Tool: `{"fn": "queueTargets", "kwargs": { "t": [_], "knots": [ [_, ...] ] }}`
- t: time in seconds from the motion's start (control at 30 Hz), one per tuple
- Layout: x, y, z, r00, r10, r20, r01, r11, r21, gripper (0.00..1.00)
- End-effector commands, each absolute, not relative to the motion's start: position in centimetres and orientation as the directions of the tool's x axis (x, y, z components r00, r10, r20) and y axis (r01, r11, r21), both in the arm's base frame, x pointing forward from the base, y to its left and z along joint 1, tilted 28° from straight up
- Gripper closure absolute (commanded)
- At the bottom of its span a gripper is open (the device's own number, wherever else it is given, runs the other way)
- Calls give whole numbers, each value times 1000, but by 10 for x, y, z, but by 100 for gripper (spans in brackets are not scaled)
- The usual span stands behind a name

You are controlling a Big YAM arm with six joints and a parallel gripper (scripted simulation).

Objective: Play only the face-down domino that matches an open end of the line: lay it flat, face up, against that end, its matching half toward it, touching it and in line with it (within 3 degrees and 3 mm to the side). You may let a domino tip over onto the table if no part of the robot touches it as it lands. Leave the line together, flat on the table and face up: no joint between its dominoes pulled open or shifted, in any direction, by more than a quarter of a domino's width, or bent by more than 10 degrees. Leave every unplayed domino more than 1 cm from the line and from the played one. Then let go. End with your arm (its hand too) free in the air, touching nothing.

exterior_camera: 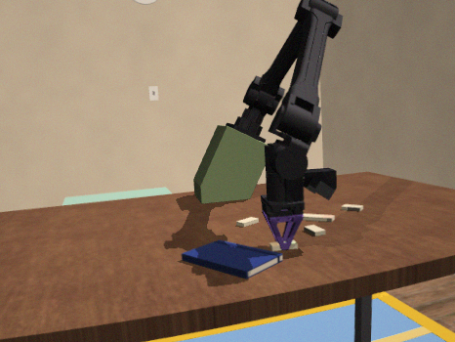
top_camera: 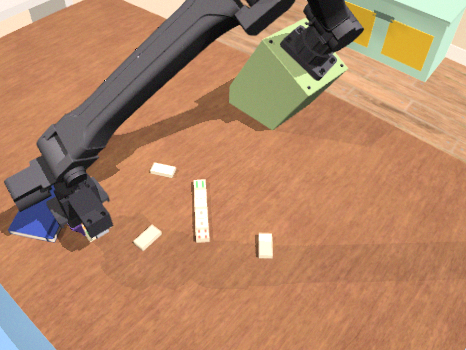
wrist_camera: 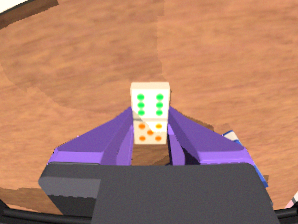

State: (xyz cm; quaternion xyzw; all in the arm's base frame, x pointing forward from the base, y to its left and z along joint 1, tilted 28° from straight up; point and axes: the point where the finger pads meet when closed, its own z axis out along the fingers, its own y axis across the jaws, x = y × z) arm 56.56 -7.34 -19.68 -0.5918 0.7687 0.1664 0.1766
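Brown wooden table (exterior_camera: 98, 274), beige walls.

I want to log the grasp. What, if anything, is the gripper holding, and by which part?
The gripper is shut on a domino, green and orange pips showing, clamped by its long side edges at the orange half.

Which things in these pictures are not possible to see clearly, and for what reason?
- Faces of the three loose dominoes: blank backs up, top view.
- Pip counts on the line: too small in the top view.
- The held domino: in the top view, the gripper and arm cover it.
- The blue book: partly under the arm in the top view; mostly hidden behind the gripper in the wrist view.
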Motion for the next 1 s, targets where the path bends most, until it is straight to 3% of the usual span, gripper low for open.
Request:
{"fn": "queueTargets", "kwargs": {
  "t": [0.0, 0.97],
  "knots": [
    [568, -78, -193, -239, -850, -469, -967, 251, 38, 79],
    [561, -87, -206, -267, -840, -472, -960, 272, 58, 79]
  ]
}}
